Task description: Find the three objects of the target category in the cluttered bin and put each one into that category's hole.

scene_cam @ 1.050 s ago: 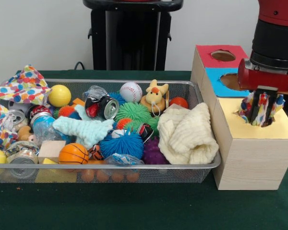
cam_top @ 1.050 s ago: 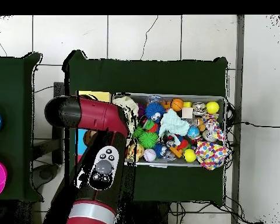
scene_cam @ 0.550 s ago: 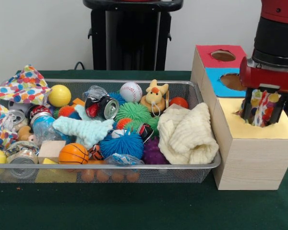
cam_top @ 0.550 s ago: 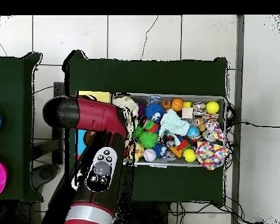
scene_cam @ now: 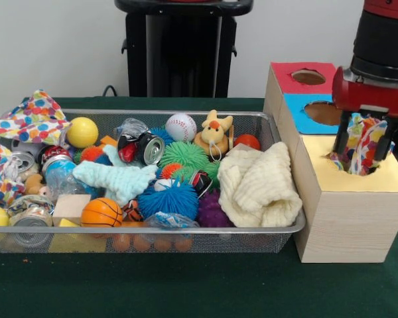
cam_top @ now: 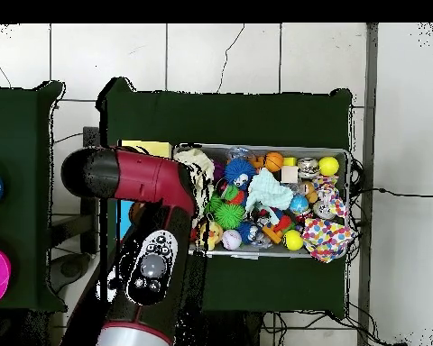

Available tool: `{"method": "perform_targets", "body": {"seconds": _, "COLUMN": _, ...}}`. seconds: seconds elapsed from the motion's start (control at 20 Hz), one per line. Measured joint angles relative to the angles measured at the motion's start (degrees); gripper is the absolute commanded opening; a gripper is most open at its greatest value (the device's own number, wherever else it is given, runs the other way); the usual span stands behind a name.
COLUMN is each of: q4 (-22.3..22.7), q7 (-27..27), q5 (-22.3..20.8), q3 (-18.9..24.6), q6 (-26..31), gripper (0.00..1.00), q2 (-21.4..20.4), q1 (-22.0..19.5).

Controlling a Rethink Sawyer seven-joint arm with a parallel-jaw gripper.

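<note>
My gripper (scene_cam: pixel 365 142) hangs over the yellow-topped box (scene_cam: pixel 388 180) at the right, its fingers (scene_cam: pixel 344 136) spread apart. A polka-dot cloth (scene_cam: pixel 363 151) stands bunched between them, its lower end down in the yellow box's hole. The fingers look open around it. More cloths lie in the mesh bin (scene_cam: pixel 186 230): a polka-dot one (scene_cam: pixel 30 119) at the far left, a light blue one (scene_cam: pixel 116 179) and a cream knitted one (scene_cam: pixel 262 182). In the overhead view my arm (cam_top: pixel 143 225) hides the gripper and most of the boxes.
A blue-topped box (scene_cam: pixel 305 122) and a red-topped box (scene_cam: pixel 288 79), each with a hole, stand behind the yellow one. The bin (cam_top: pixel 274 255) also holds balls, crushed cans, spiky toys, a plush reindeer (scene_cam: pixel 213 132) and a wooden block (scene_cam: pixel 69 207).
The gripper has risen above the yellow box and its fingers have spread wider. The polka-dot cloth stays standing out of the hole.
</note>
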Motion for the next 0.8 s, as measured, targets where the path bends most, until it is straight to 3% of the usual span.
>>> {"method": "perform_targets", "body": {"seconds": 0.8, "q4": 0.01, "q7": 0.0, "q5": -0.01, "q3": -0.31, "q6": 1.18, "gripper": 1.0, "q2": -4.28, "q1": 0.62}}
